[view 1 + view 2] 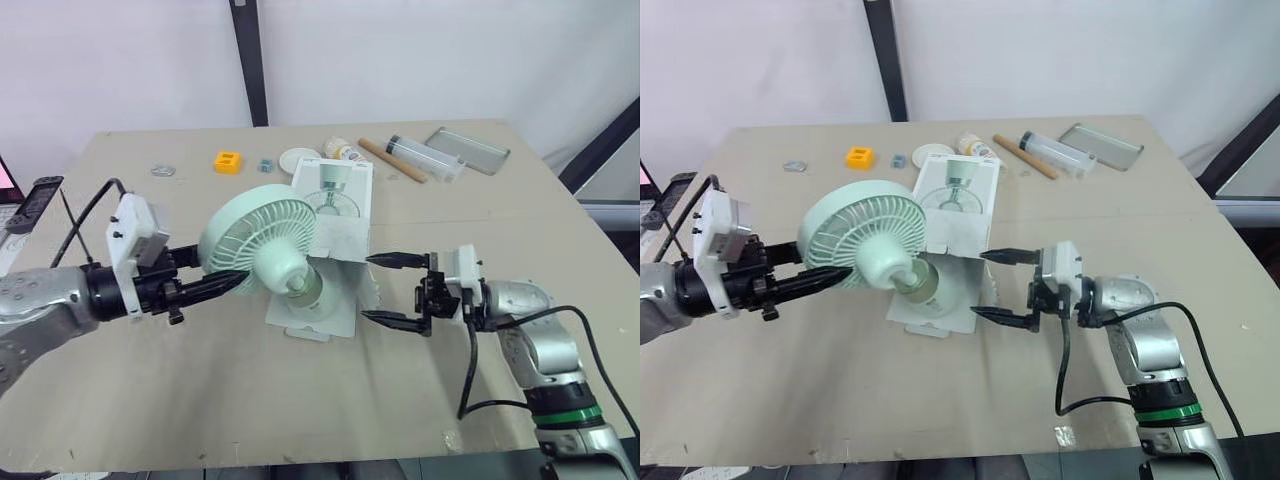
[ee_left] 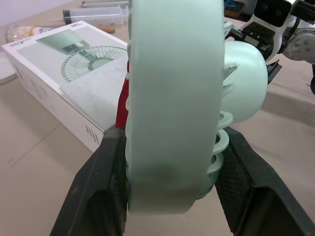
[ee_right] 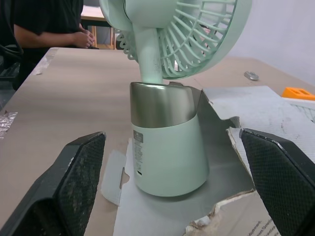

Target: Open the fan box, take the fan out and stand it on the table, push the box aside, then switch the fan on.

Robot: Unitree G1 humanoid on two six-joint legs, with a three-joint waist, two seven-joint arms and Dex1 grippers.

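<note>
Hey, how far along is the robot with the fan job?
Done: the box is open and the fan is out. In hand: the left gripper clamps the fan's head, its base on the box flap, not bare table; the right gripper is open alongside. Left: standing it on the table, pushing the box aside, switching on.

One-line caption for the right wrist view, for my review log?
Open right gripper faces the fan, its base on the torn box flap.
</note>
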